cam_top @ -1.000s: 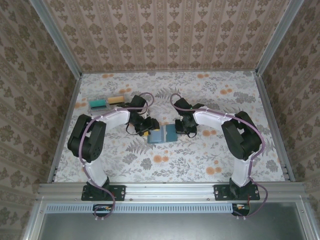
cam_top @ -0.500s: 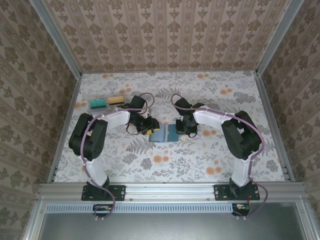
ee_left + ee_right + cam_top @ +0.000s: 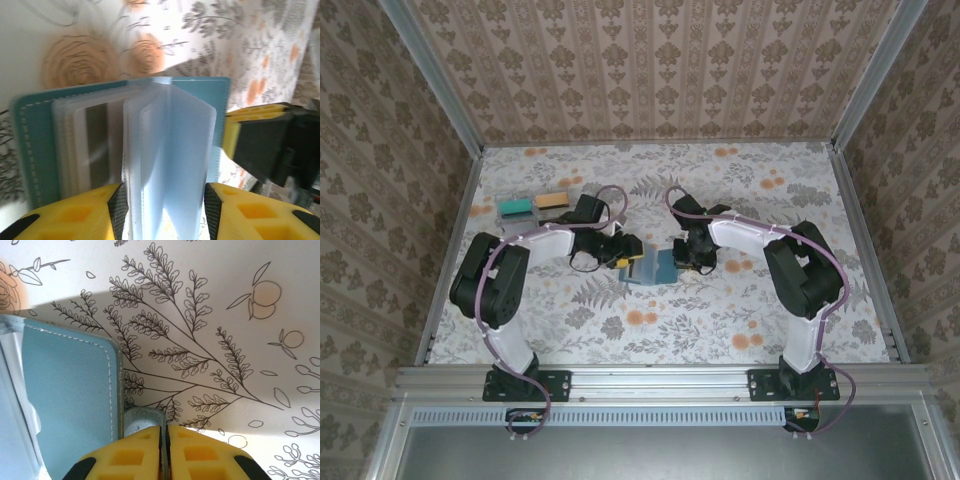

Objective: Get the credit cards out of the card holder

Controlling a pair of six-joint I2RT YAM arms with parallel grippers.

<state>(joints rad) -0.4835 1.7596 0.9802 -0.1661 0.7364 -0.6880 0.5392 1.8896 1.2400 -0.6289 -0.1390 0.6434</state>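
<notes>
from the overhead camera i see the card holder point(image 3: 655, 268) lying open on the flowered table point(image 3: 770, 300), about mid-table, between the two arms. the left gripper point(image 3: 626, 260) is at its left edge and the right gripper point(image 3: 691, 262) at its right edge.

on the left wrist camera the card holder point(image 3: 30, 145) shows its teal cover with pale stitching, and a stack of clear plastic sleeves point(image 3: 170, 150) fans up out of the middle. the left gripper point(image 3: 164, 210) has its yellow fingers point(image 3: 75, 215) apart, one on each side of the fanned sleeves. the near edges of the sleeves sit between the pads, but i cannot tell whether the pads press on them. a grey card point(image 3: 97, 145) with a darker band sits inside one of the sleeves on the left half.

on the right wrist camera the right gripper point(image 3: 164, 450) has its fingers together, with only a thin seam between them. a small rounded tab point(image 3: 142, 419) of the holder pokes out just above the tips, beside the stitched edge of the cover point(image 3: 70, 385). i cannot tell whether the tab is pinched or only lies under the tips.

two block-like things sit in clear trays at the far left, well apart from the holder: a teal-green one point(image 3: 516, 207) and a tan-orange one point(image 3: 552, 200) just beside it.
</notes>
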